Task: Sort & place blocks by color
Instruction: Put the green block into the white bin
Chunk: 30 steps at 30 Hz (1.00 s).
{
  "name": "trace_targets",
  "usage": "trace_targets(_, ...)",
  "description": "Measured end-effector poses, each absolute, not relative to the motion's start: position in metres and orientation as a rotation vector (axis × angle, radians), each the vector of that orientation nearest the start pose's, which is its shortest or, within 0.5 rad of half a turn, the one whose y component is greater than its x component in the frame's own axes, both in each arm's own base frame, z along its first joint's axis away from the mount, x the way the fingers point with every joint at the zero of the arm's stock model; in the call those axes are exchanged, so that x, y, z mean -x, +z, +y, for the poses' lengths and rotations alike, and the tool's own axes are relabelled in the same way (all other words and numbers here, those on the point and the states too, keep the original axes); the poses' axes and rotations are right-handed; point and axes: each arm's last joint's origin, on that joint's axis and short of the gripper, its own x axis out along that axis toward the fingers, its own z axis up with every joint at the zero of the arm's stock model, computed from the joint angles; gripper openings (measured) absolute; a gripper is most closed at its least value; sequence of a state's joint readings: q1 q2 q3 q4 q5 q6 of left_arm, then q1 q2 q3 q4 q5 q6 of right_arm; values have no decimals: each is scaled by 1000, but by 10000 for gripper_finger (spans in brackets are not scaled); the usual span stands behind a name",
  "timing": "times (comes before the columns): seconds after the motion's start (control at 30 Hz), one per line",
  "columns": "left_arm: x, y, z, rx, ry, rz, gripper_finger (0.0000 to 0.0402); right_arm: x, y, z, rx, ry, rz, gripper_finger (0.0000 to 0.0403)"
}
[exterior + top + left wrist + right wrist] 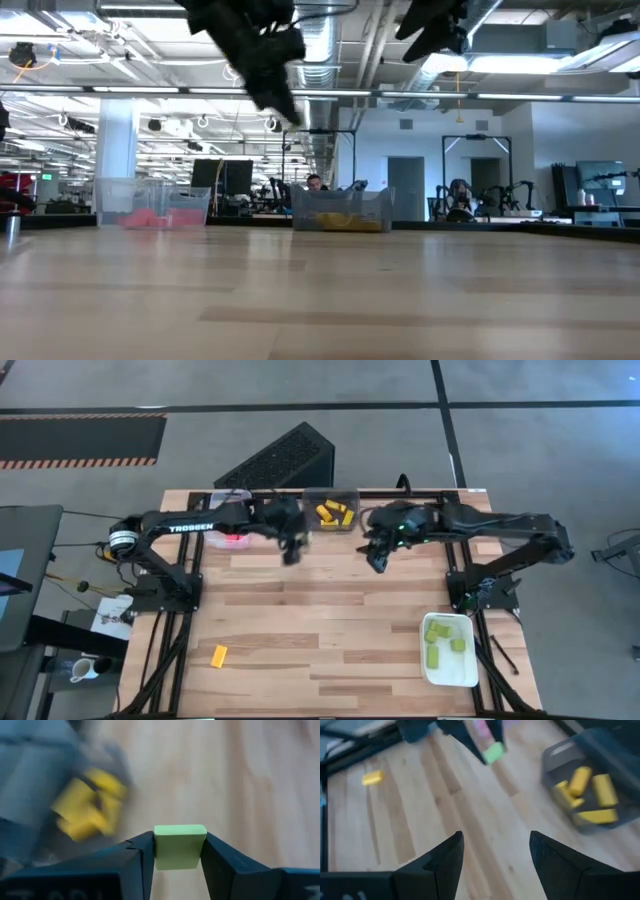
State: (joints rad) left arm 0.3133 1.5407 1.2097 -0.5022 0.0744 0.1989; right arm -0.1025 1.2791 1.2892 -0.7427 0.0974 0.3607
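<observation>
My left gripper (179,851) is clamped on a light green block (179,847), the two dark fingers (142,855) pressing its opposite side faces so that the block's flat end sticks out square between them; in the high view this gripper (292,550) sits just above centre, left of the middle, raised off the wooden table (330,625). The block looks to me like a small, stiff, light piece with smooth faces, so I judge a modest squeeze across the short width, near the middle of its length, is the safest hold; smooth faces could let it slide if I grip near a corner. From the right wrist view I see the same green block (493,753) at the top centre, held up by the other arm. My right gripper (496,851) stands with its fingers apart and empty, hovering right of centre in the upper part of the high view (378,557). Farther out, a dark grey tray (331,510) at the top centre holds yellow blocks (335,513), a clear tray (229,520) at the upper left shows something red or pink inside, and a white tray (470,668) at the lower right holds green blocks (443,637). One stray yellow block (219,654) lies alone on the table at the lower left.
</observation>
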Motion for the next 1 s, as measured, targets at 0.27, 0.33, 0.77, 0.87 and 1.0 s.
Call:
trace_targets(0.27, -339, 272, 151, 124, 243, 629, 111, -225, 379, -38, -349, -386, 587, 249)
trace_targets(0.33, -347, 269, 150, 191, 122, 601, 113, -215, 383, -36, -349, -383, 580, 249)
trace_targets(0.77, -398, 280, 12, 154, -361, 397, 108, -174, 409, -6, -602, -294, 428, 249)
trace_targets(0.87, -403, 278, -28, 61, -405, 357, 107, -173, 414, 2, -650, -244, 384, 249)
trace_targets(1.0, -410, 274, -73, 23, -457, 261, 104, -167, 425, 8, -675, -218, 282, 249)
